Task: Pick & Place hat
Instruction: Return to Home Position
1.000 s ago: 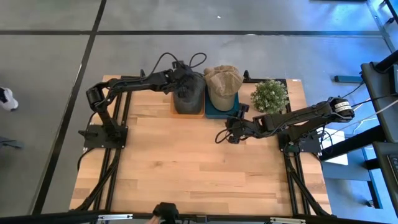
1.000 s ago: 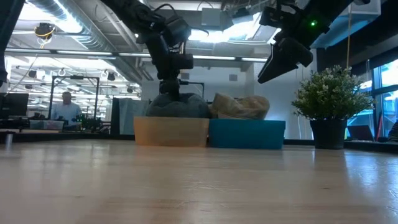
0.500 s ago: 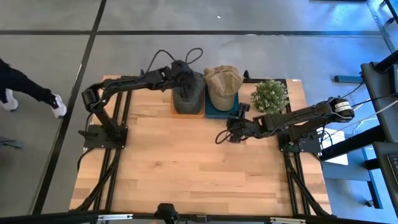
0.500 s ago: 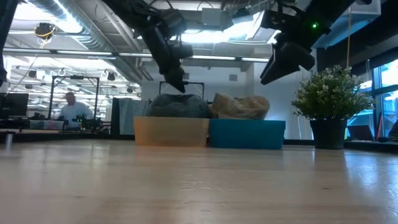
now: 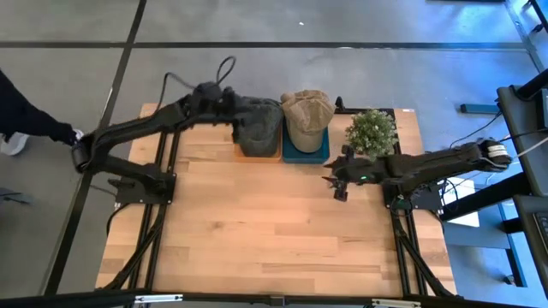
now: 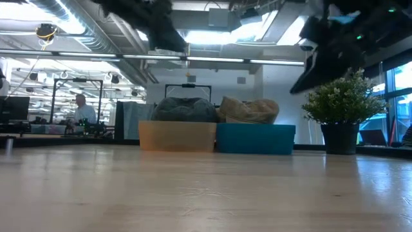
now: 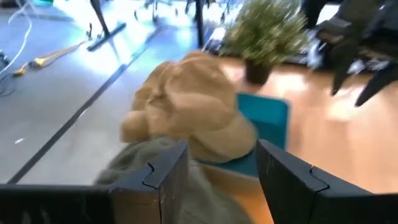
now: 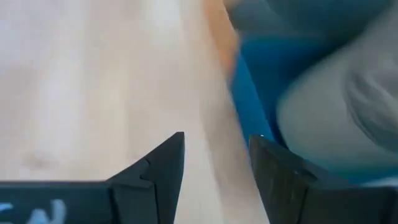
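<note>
A grey hat (image 5: pixel 259 125) sits crown up on a tan box (image 6: pixel 177 136). Beside it a tan hat (image 5: pixel 306 115) rests on a teal box (image 6: pixel 255 138). My left gripper (image 5: pixel 233 109) hangs open and empty just left of the grey hat and above it; its wrist view shows the gripper (image 7: pixel 221 149) facing the tan hat (image 7: pixel 186 106), with the grey hat (image 7: pixel 127 169) below. My right gripper (image 5: pixel 336 186) is open and empty over bare table, near the teal box's right corner. In its wrist view the right gripper (image 8: pixel 214 140) faces the teal box (image 8: pixel 255 81).
A potted plant (image 5: pixel 371 130) stands at the far edge right of the teal box, close behind my right arm. Bare wooden table (image 5: pixel 257 231) spreads toward the near edge. A person (image 5: pixel 21 111) walks on the floor left of the table.
My left gripper has risen off the grey hat's crown and drawn back toward the table's left, leaving the hat on the tan box. My right gripper has pulled toward the table's right edge, away from the boxes. A person has walked in at the left.
</note>
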`<state>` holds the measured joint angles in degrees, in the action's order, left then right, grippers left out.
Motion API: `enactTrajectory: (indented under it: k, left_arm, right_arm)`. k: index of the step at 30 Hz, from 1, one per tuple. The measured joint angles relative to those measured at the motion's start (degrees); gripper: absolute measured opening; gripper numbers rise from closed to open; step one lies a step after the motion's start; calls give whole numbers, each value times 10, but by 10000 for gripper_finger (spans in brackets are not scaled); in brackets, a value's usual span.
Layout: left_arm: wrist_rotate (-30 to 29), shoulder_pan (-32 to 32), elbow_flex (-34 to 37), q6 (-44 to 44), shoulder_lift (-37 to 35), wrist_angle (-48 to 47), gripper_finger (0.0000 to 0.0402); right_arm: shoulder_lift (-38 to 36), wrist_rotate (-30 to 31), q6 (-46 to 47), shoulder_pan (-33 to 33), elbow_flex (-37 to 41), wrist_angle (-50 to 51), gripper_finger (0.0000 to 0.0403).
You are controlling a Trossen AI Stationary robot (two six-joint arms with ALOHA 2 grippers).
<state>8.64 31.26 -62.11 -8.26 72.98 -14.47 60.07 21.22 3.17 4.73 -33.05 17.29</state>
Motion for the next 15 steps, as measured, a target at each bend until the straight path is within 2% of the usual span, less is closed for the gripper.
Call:
enactTrajectory:
  k: [4,7,11,15]
  left_arm:
    - [0,-45,124,45,-88,85,178]
    - [1,-90,229,69,-159,185,176]
    - [-1,-142,357,102,-237,314,177]
    - [-1,-172,446,119,-303,373,180]
  right_arm:
    - [-104,-134,-28,-1,70,-129,181]
    - [-169,-228,-29,-1,105,-197,181]
    - [-232,-243,-1,-1,144,-201,181]
    - [-268,-235,40,-1,197,-232,181]
